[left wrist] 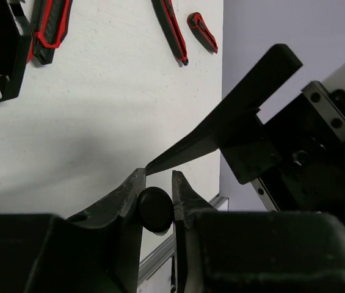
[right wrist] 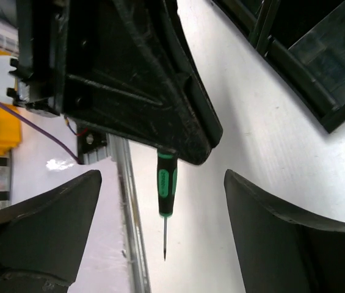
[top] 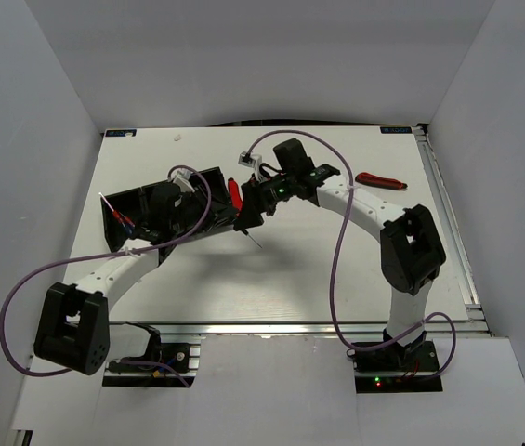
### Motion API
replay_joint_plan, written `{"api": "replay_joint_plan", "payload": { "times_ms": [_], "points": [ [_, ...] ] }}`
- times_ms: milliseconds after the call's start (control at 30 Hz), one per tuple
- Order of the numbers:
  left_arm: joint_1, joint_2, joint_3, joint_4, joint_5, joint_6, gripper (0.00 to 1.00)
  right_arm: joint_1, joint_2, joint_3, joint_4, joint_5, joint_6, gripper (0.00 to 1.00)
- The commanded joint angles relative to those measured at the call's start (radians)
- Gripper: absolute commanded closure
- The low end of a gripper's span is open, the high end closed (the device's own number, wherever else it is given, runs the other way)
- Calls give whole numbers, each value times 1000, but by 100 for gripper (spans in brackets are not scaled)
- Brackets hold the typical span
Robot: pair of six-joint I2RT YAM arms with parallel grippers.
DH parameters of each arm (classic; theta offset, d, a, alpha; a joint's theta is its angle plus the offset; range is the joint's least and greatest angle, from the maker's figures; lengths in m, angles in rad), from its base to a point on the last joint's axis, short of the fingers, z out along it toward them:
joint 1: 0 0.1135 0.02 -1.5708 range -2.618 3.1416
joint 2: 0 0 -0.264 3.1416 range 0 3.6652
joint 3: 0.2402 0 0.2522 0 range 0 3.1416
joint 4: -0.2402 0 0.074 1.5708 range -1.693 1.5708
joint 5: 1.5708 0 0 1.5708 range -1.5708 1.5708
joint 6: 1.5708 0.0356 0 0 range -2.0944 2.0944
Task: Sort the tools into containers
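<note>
The little black-and-green screwdriver [right wrist: 166,189] has a smooth plastic handle and a thin metal tip like a needle. It hangs tip down above the table, near the black plastic tray [right wrist: 300,82], which has straight walls and box-shaped parts.

The left gripper [left wrist: 159,183] pinches the round black end of the handle between its two narrow black fingers. The right gripper [right wrist: 163,180] faces it. Its jaws are wide apart with nothing in them, and the screwdriver hangs in the gap without touching them. Both white arms bend in over the middle of the table and meet by the tray's right side.

Long red-and-black folding cutters [left wrist: 171,30] lie flat on the table. Thin screwdrivers with red and blue handles lie at the tray's left end. The flat white table [top: 271,288] looks smooth. Plain grey walls [top: 243,65] stand around it.
</note>
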Motion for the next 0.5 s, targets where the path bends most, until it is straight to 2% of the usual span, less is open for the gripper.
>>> {"api": "replay_joint_plan", "payload": {
  "times_ms": [0, 100, 133, 200, 233, 300, 367, 467],
  "points": [
    [2, -35, 77, -84, -39, 94, 100, 2, -71, 7, -15, 10, -113, 11],
    [57, -56, 168, -286, -90, 196, 100, -12, -95, -7, -72, 24, -210, 11],
    [112, -58, 195, -404, -104, 252, 100, -18, -101, -21, -89, 24, -277, 11],
    [185, -50, 250, -510, -122, 336, 100, -32, -120, -32, -133, 13, -367, 11],
    [262, -41, 309, -608, -150, 387, 100, -46, -130, -39, -190, 8, -464, 11],
    [377, -6, 372, -681, -179, 455, 100, -72, -143, -48, -245, -7, -558, 11],
    [422, 38, 474, -759, -230, 519, 100, -93, -170, -80, -281, -18, -641, 11],
    [471, 153, 600, -815, -277, 569, 100, -128, -196, -114, -273, 2, -662, 11]
  ]
}}
